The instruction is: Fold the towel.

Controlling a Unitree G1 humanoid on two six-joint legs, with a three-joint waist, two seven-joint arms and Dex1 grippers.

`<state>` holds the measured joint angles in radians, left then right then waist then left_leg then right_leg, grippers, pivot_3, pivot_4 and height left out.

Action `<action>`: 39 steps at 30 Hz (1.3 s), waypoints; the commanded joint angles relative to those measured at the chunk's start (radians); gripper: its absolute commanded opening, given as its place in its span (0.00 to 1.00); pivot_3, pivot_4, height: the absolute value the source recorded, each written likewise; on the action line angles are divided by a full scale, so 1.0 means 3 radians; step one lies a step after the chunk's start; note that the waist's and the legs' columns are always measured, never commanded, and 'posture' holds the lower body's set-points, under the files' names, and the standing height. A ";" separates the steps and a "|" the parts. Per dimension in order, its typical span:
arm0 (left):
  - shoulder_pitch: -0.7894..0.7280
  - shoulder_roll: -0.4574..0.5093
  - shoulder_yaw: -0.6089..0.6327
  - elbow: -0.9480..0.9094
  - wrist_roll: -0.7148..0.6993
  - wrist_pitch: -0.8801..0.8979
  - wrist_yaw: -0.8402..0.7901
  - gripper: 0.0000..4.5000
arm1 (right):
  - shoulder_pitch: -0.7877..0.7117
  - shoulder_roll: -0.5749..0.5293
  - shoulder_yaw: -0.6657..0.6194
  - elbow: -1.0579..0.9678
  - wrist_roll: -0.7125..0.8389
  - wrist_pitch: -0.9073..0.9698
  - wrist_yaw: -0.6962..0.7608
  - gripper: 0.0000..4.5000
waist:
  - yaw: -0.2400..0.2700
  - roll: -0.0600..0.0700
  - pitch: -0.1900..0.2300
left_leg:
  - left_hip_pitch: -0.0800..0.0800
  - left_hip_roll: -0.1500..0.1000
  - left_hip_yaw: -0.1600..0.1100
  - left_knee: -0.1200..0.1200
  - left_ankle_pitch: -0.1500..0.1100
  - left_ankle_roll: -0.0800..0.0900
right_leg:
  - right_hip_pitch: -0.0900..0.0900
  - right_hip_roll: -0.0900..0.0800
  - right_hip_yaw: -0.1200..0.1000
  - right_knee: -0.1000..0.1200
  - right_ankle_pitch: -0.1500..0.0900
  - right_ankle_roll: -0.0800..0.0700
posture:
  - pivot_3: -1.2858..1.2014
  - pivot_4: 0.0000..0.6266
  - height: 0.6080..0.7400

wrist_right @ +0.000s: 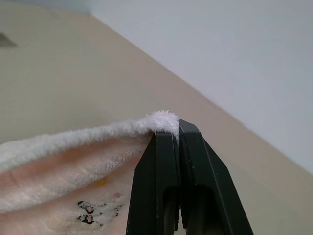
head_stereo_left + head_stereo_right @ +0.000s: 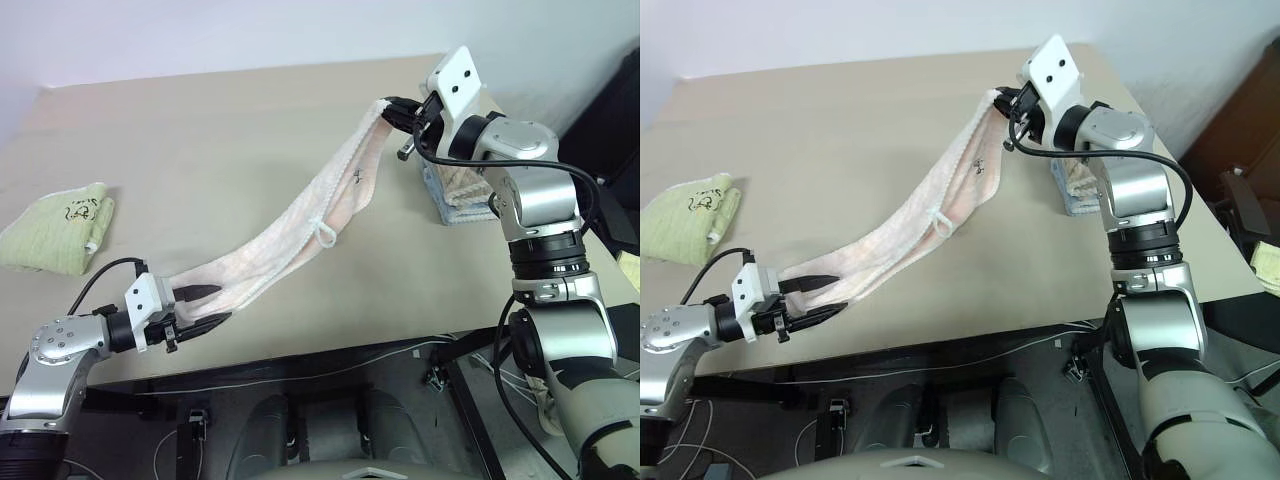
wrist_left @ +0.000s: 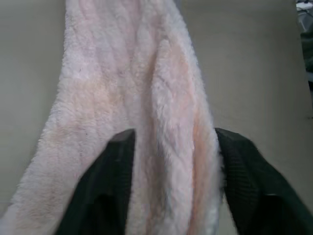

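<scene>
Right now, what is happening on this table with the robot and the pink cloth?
The robot is folding a pink towel on the table. Its right gripper is shut on one end, holding it up above the far side of the table. The towel hangs in a long strip down to the left gripper near the front edge, whose fingers stand open around the other end. A folded green towel lies at the left, and more folded towels sit behind the right arm.
</scene>
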<state>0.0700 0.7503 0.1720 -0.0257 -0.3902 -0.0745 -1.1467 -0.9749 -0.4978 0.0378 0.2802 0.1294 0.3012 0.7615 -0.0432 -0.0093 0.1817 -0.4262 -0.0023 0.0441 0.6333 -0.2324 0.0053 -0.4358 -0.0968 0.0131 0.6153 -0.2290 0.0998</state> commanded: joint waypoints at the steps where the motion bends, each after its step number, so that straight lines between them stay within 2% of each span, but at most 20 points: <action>1: -0.0004 -0.0001 -0.0037 -0.0141 0.0152 -0.0239 0.0033 0.68 | -0.0013 -0.0025 -0.0014 -0.0145 -0.0012 -0.0025 -0.0013 0.00 | -0.0001 0.0000 0.0000 | 0.0000 0.0000 0.0000 0.0000 0.0000 0.0000 | 0.0000 0.0000 0.0000 0.0000 0.0000 0.0000 | 0.52 0.24 1.00; 8: -0.0003 -0.0013 -0.0101 -0.0144 0.0247 -0.0432 0.0032 0.68 | 0.0010 -0.0037 -0.0008 -0.0162 -0.0032 -0.0021 -0.0020 0.00 | -0.0004 0.0000 0.0000 | 0.0000 0.0000 0.0000 0.0000 0.0000 0.0000 | 0.0000 0.0000 0.0000 0.0000 0.0000 0.0000 | 0.52 0.24 1.00; 14: 0.0088 0.0114 -0.0041 -0.0193 0.0309 -0.0648 -0.0011 0.68 | 0.0030 -0.0037 -0.0013 -0.0179 -0.0024 0.0005 -0.0034 0.00 | -0.0003 0.0000 0.0000 | 0.0000 0.0000 0.0000 0.0000 0.0000 0.0000 | 0.0000 0.0000 0.0000 0.0000 0.0000 0.0000 | 0.52 0.24 1.00; 27: -0.0002 0.0245 -0.0144 -0.0185 0.0461 -0.0628 0.0091 0.68 | 0.0040 -0.0041 -0.0015 -0.0176 -0.0023 0.0029 -0.0049 0.00 | -0.0001 0.0000 0.0000 | 0.0000 0.0000 0.0001 0.0001 0.0000 0.0001 | 0.0000 0.0002 0.0000 0.0001 0.0000 0.0000 | 0.52 0.24 1.00; 30: -0.0049 0.0271 -0.0171 -0.0159 0.0492 -0.0589 0.0083 0.49 | 0.0042 -0.0049 -0.0018 -0.0169 -0.0028 0.0030 -0.0053 0.00 | -0.0001 0.0000 0.0000 | 0.0000 0.0000 0.0002 0.0001 0.0001 0.0001 | 0.0001 0.0004 0.0000 0.0001 0.0000 0.0001 | 0.52 0.24 1.00; 36: -0.0060 0.0339 -0.0152 -0.0188 0.0474 -0.0503 0.0063 0.02 | 0.0044 -0.0054 -0.0020 -0.0168 -0.0028 0.0036 -0.0053 0.00 | -0.0001 0.0000 0.0000 | 0.0000 0.0001 0.0003 0.0003 0.0001 0.0002 | 0.0001 0.0013 0.0000 0.0003 0.0000 0.0002 | 0.52 0.24 1.00; 39: -0.0043 0.0374 -0.0120 -0.0201 0.0423 -0.0480 0.0031 0.01 | 0.0039 -0.0055 -0.0022 -0.0156 -0.0030 0.0034 -0.0056 0.00 | -0.0002 0.0000 0.0000 | 0.0000 0.0003 0.0004 0.0005 0.0001 0.0002 | 0.0002 0.0016 0.0000 0.0004 0.0000 0.0002 | 0.52 0.24 1.00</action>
<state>0.0578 0.8456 0.1150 -0.0606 -0.2488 -0.2222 -1.1293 -0.9515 -0.4990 0.0490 0.2761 0.1215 0.3196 0.7527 -0.0437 -0.0093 0.1817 -0.4261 -0.0014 0.0452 0.6351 -0.2321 0.0058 -0.4352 -0.0917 0.0131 0.6165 -0.2290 0.1003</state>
